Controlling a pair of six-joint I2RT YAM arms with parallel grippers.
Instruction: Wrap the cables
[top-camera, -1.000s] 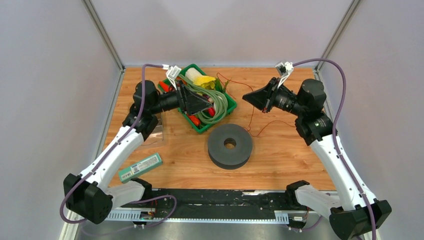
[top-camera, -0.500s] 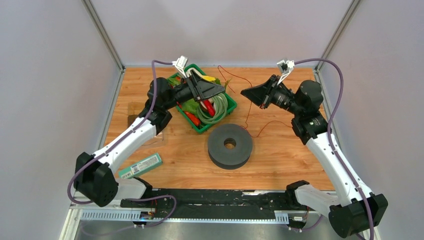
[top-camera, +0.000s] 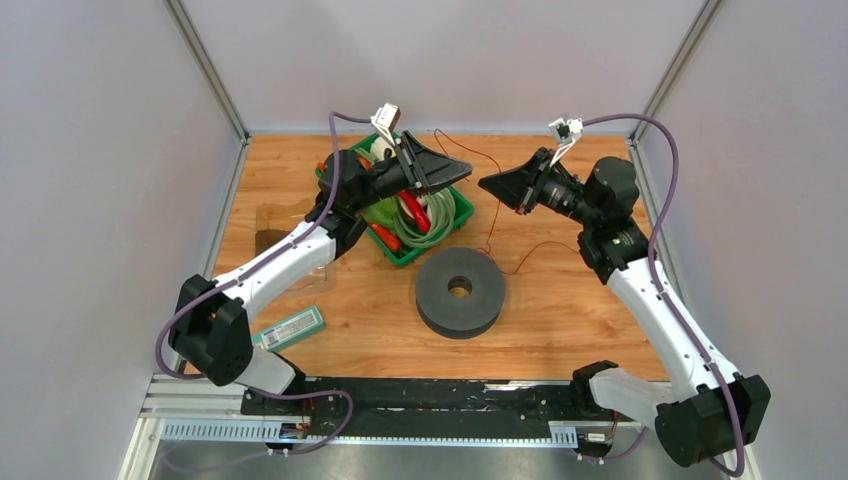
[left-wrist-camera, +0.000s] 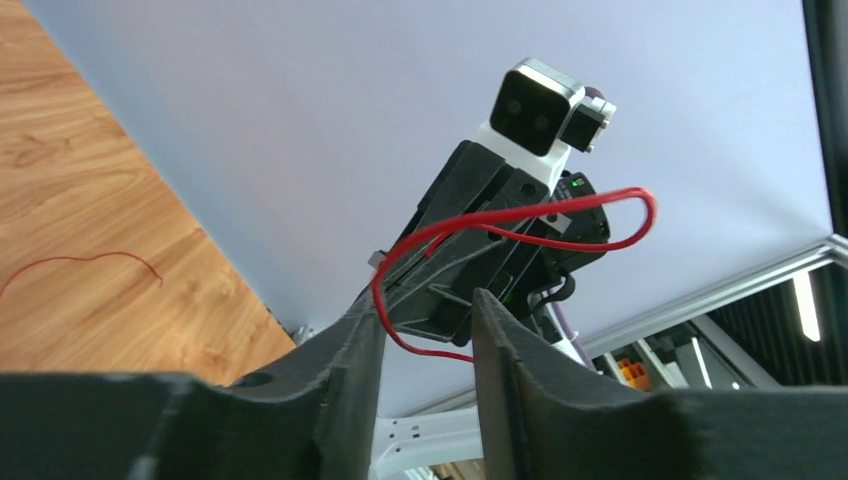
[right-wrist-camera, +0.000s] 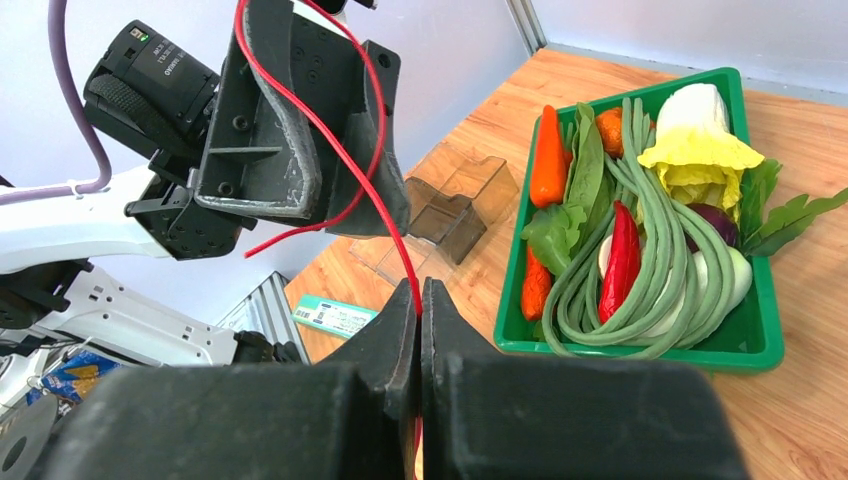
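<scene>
The cable is one thin red wire (top-camera: 545, 243). It trails over the wooden table and rises to the two grippers. My right gripper (right-wrist-camera: 419, 285) is shut on the red wire (right-wrist-camera: 345, 150), which runs up from its tips to the left gripper (right-wrist-camera: 300, 130). In the left wrist view, the left gripper (left-wrist-camera: 428, 300) has its jaws apart. The red wire (left-wrist-camera: 600, 215) loops ahead of it and crosses the gap between its fingers. From above, the left gripper (top-camera: 462, 165) hovers over the basket's right side, tip to tip with the right gripper (top-camera: 484, 182).
A green basket (top-camera: 462, 212) of toy vegetables and looped green beans sits under the left gripper. A dark grey foam ring (top-camera: 460, 290) lies in front of it. A clear plastic container (top-camera: 275, 215) and a flat green box (top-camera: 290, 330) are at the left.
The left arm has swung right and up from over the basket, bringing its gripper close to the right one, and its jaws have narrowed. The right gripper has barely moved, still shut on the wire.
</scene>
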